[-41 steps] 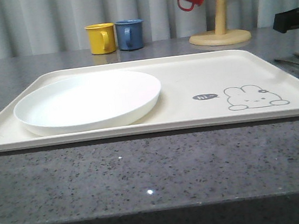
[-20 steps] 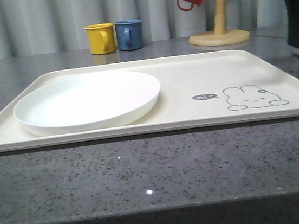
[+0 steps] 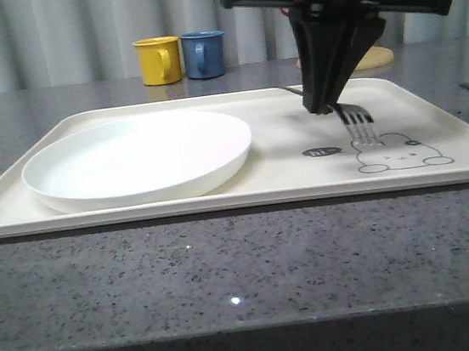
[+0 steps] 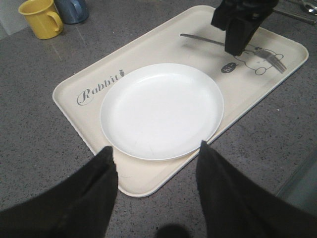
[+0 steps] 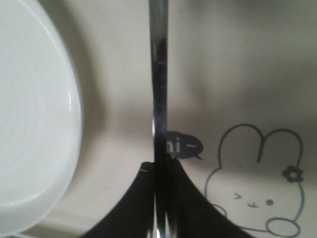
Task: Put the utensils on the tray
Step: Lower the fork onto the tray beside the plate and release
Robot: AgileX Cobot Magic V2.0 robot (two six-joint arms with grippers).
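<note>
Right now my right end effector (image 3: pixel 325 106) is squeezed tight on the fork (image 3: pixel 359 122). Its two dark fingers (image 5: pixel 130 203) pinch the shiny handle, and the handle runs straight out from between them. From the front I see the fork's head sticking out just below the end effector, with the tines pointing down toward the rabbit drawing (image 3: pixel 399 152). The tines are over the tray (image 3: pixel 166 107), close to its surface, but I cannot tell if they touch it.

From the left wrist camera, the fork (image 4: pixel 270 56) lies across the rabbit picture, with the handle going under the right end effector (image 4: pixel 234 48). The little "hi" bubble (image 5: pixel 184 146) is right beside the handle. The white plate (image 3: pixel 137 158) sits on the tray too, off to the left side of my right end effector and apart from the fork.

My left end effector (image 4: pixel 156 166) is about half open and holds nothing. It hangs over the near corner of the tray, and the plate is just ahead of its fingers. The word "Rabbit" (image 4: pixel 98 89) is printed on the tray beyond that.

Far behind, on the grey tabletop (image 3: pixel 230 279), stand a yellow cup (image 3: pixel 158 60) and a blue cup (image 3: pixel 204 53), side by side.
</note>
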